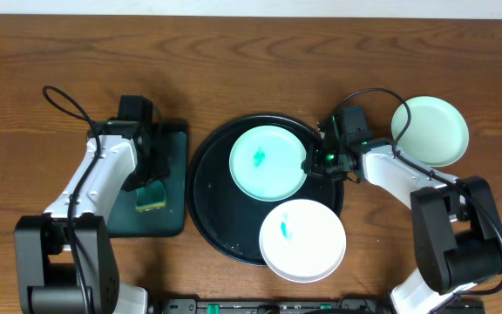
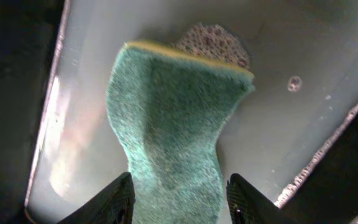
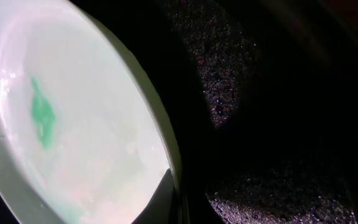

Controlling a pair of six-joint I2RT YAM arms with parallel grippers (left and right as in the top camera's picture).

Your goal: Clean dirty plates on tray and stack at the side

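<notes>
The black tray (image 1: 220, 201) lies mid-table. On it sits an aqua plate (image 1: 268, 162) with a teal smear. A white plate (image 1: 303, 240) with a teal smear lies over the tray's front right rim. A pale mint plate (image 1: 430, 131) lies on the bare wood at the right. My right gripper (image 1: 322, 160) is shut on the aqua plate's right rim. In the right wrist view (image 3: 178, 205) one finger lies on the plate (image 3: 73, 124) over the wet tray (image 3: 278, 93). My left gripper (image 1: 151, 179) (image 2: 180, 180) is closing on a green sponge (image 2: 173, 106).
A dark-green rectangular tray (image 1: 174, 218) lies left of the black tray, with its wet floor (image 2: 291, 124) under the sponge. Bare wood-grain tabletop (image 1: 425, 52) runs along the back and the right side.
</notes>
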